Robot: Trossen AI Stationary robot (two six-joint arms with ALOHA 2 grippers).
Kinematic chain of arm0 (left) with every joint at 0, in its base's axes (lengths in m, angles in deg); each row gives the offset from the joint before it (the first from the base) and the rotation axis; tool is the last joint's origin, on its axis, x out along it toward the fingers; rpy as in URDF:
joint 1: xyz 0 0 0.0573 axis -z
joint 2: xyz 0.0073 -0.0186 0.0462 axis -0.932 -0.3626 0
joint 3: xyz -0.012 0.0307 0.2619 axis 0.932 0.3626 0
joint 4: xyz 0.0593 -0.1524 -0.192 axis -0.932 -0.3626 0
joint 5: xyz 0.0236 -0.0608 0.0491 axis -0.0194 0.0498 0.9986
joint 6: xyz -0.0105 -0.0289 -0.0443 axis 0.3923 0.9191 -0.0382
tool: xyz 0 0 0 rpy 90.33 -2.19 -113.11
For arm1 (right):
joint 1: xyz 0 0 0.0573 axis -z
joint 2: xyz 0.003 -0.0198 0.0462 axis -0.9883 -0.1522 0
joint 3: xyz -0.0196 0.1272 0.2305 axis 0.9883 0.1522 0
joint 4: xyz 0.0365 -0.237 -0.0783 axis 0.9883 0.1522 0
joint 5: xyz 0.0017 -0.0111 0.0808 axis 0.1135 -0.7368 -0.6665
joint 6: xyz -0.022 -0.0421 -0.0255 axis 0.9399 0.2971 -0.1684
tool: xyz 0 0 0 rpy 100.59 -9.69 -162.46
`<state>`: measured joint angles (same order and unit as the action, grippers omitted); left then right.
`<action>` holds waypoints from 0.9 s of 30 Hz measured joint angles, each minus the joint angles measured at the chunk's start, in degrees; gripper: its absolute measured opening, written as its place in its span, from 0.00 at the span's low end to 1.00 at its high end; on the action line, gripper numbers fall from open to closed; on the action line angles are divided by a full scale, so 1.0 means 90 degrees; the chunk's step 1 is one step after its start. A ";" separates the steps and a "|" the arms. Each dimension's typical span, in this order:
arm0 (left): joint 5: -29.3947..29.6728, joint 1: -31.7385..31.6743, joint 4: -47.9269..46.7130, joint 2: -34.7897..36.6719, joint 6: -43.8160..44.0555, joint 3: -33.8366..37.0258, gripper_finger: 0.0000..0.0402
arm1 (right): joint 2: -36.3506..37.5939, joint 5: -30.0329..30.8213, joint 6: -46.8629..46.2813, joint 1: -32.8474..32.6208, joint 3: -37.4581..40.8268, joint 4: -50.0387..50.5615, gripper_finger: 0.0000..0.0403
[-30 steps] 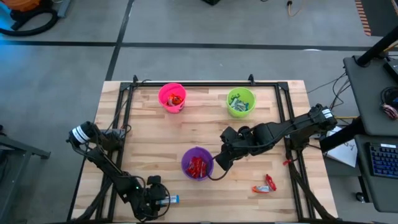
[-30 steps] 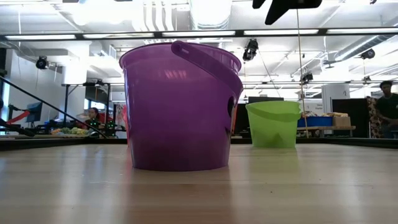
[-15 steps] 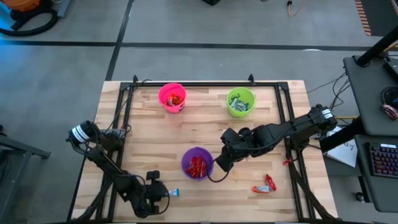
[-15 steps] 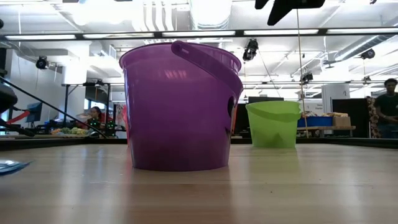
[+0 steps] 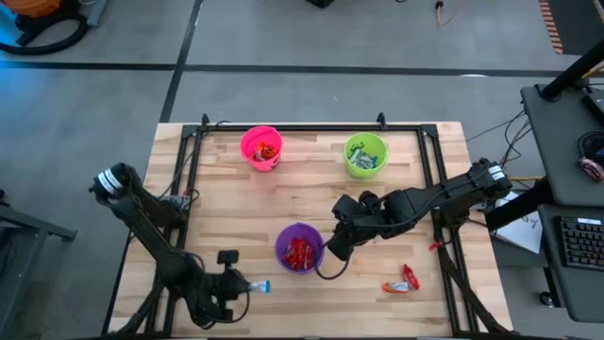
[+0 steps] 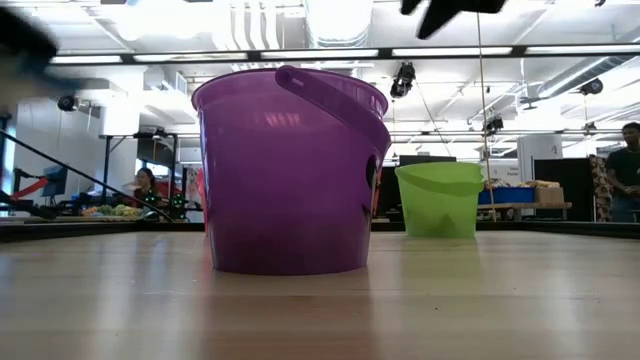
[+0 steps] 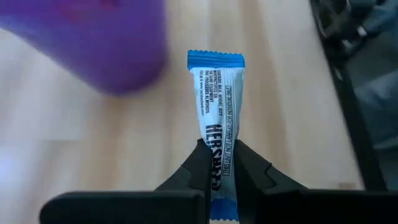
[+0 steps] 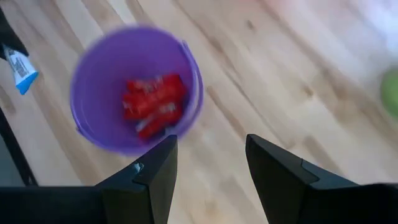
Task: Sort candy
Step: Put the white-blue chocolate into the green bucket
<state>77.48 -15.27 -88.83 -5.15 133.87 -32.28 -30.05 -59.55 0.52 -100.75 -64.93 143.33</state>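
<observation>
A blue-and-white candy [image 7: 216, 106] sticks out past my left gripper [image 7: 219, 169], which is shut on it near the table's front left [image 5: 247, 285]. The purple cup [image 5: 299, 248] holds several red candies [image 8: 152, 102]. My right gripper [image 8: 210, 155] hovers open over the table just right of that cup [image 5: 333, 247], with nothing between its fingers. Two more candies, red and orange [image 5: 401, 281], lie on the wood at the front right. My left gripper pinches the candy between its two fingers [image 7: 198, 167] near one end of the wrapper [image 7: 217, 163], which narrows where it is squeezed. The fingers come slanting down from the table's left and lie along the candy. The candy points on past the fingertips, its far crimped end [image 7: 216, 60] free and clear of the table.
A pink cup [image 5: 261, 147] and a green cup [image 5: 365, 154] with candies inside stand at the back of the wooden table [image 5: 236, 208]. A black frame [image 5: 193, 170] runs along the table's sides. People show far off in the room [image 6: 628, 165].
My left gripper has risen from the table's front edge, drawing a little toward the far side, and has taken the blue-and-white candy up with it. The candy, which lay on the wood, now hangs clear of it. My right gripper stays over the purple cup's right side.
</observation>
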 joint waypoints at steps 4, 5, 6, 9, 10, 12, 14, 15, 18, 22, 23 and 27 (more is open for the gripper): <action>0.0907 -0.0063 -0.1503 0.0636 -0.0093 -0.0518 0.03 | 0.0000 0.0404 0.0765 0.0009 0.0000 -0.0778 0.45; 0.1190 -0.0098 -0.1849 0.0787 -0.0078 -0.0637 0.03 | 0.0000 0.0434 0.1026 0.0026 0.0000 -0.1061 0.45; 0.1488 -0.0155 -0.2165 0.0949 -0.0070 -0.0751 0.03 | 0.0000 0.0455 0.1336 0.0037 0.0000 -0.1403 0.45; 0.2290 -0.0374 -0.2826 0.1397 -0.0131 -0.0992 0.03 | 0.0000 0.0476 0.2450 0.0057 0.0011 -0.2642 0.45; 0.2501 -0.0471 -0.2916 0.1538 -0.0221 -0.1047 0.03 | 0.0000 0.0507 0.2839 0.0078 0.0020 -0.3085 0.45; 0.2856 -0.0700 -0.2914 0.1800 -0.0487 -0.1137 0.03 | 0.0000 0.0519 0.3513 0.0121 0.0039 -0.3973 0.45; 0.3059 -0.0955 -0.2903 0.1993 -0.0669 -0.1242 0.03 | 0.0000 0.0526 0.4100 0.0196 0.0057 -0.4670 0.45; 0.3114 -0.1102 -0.2893 0.2055 -0.0744 -0.1312 0.03 | 0.0000 0.0528 0.4306 0.0251 0.0062 -0.4948 0.45; 0.3168 -0.1511 -0.2851 0.2134 -0.1137 -0.1582 0.03 | -0.0002 0.0567 0.4598 0.0472 0.0075 -0.5500 0.45; 0.3173 -0.1914 -0.2587 0.1982 -0.1997 -0.1964 0.03 | -0.0003 0.0570 0.4568 0.0820 0.0075 -0.5713 0.45; 0.3175 -0.1996 -0.2566 0.1910 -0.2141 -0.2063 0.03 | -0.0006 0.0564 0.4472 0.0902 0.0078 -0.5732 0.45; 0.3162 -0.2237 -0.2621 0.1666 -0.2305 -0.2266 0.03 | -0.0010 0.0324 0.4188 0.1151 0.0078 -0.5735 0.45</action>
<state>105.93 -35.40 -112.41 9.84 113.12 -52.67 -30.14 -56.63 38.21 -90.39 -64.23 91.72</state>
